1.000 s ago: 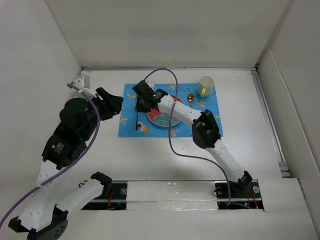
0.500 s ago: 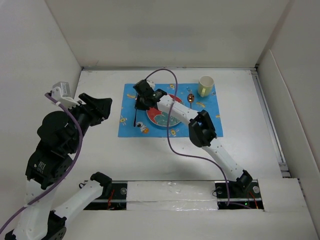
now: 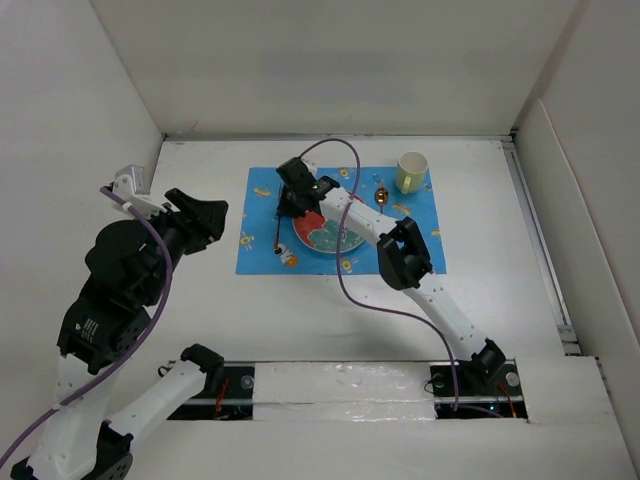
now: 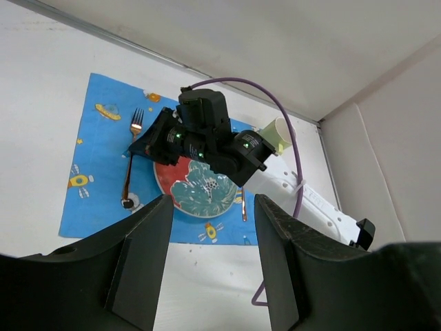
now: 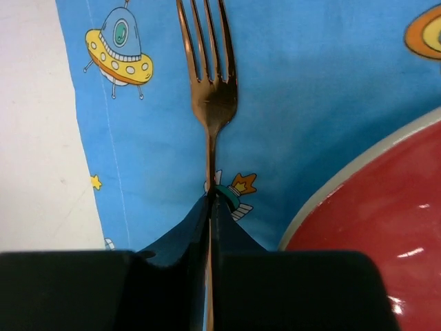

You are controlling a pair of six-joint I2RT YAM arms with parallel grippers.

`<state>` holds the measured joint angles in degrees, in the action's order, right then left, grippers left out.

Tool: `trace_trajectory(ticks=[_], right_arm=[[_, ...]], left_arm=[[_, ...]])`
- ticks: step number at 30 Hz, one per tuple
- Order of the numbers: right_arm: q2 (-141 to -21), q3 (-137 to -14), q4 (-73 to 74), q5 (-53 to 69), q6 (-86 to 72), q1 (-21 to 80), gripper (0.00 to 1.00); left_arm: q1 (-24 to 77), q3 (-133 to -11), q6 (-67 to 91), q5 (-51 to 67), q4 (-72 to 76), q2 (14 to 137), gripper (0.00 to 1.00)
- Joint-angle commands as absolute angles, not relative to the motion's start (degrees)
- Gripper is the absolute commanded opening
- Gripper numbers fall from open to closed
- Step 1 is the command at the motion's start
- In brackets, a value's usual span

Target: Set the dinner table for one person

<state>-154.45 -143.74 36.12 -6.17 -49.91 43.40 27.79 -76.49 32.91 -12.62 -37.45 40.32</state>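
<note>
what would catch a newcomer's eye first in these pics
The blue cartoon-print mat stands out on the white table, with a red and teal plate at its middle and a pale yellow mug at its far right corner. The right gripper pinches a copper fork lying left of the plate.

Showing glossy white along the long links of the left arm (image 3: 160, 395) and right arm (image 3: 445, 310), broken up by bulky black joint housings (image 3: 404, 258). Trailing a purple cable (image 3: 340, 272) along each. Glowing with small green lights (image 4: 180, 136) near the right wrist. Ending in matte black fingers (image 4: 141, 265).
</note>
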Motion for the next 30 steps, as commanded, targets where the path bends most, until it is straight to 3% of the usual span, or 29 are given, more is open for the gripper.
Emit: trace_trajectory(ticks=[1,4,13,16,21,22,23,28,30], right_arm=[[-154.0,-145.5,34.1,-5.5,-49.0,43.7,0.22],[-152.4,-145.3,33.3,-4.0,-48.2,43.2,0.42],[-131.4,-134.4,29.1,-1.0,-42.2,42.6,0.68],[-119.0,-121.8,25.6,2.3,-38.8,42.1,0.69],[-94.9,-98.2,16.7,17.7,-34.8,38.6,0.50],[-86.9,-95.5,17.0,18.0,-33.3,37.5,0.64],[-83.1,-91.7,17.7,17.3,-32.3,36.7,1.00],[-61.6,-84.4,25.3,5.7,-30.1,30.0,1.00],[-48.6,-79.3,28.5,-9.1,-33.0,24.0,1.00]], left_arm=[[28.1,-75.9,33.1,-13.1,-35.8,40.3,0.47],[28.1,-75.4,33.0,-13.2,-35.1,40.4,0.48],[28.1,-74.7,30.9,-14.4,-31.0,43.2,0.59],[28.1,-74.2,31.6,-11.0,-27.9,44.0,0.60],[28.1,-74.4,32.2,-8.6,-21.1,44.5,0.65],[28.1,-74.7,32.1,-9.0,-19.6,44.6,0.65],[28.1,-75.1,31.9,-9.3,-19.0,44.9,0.65],[28.1,-78.0,30.0,-13.8,-18.1,45.9,0.69],[28.1,-78.0,29.7,-16.9,-18.7,45.4,0.71]])
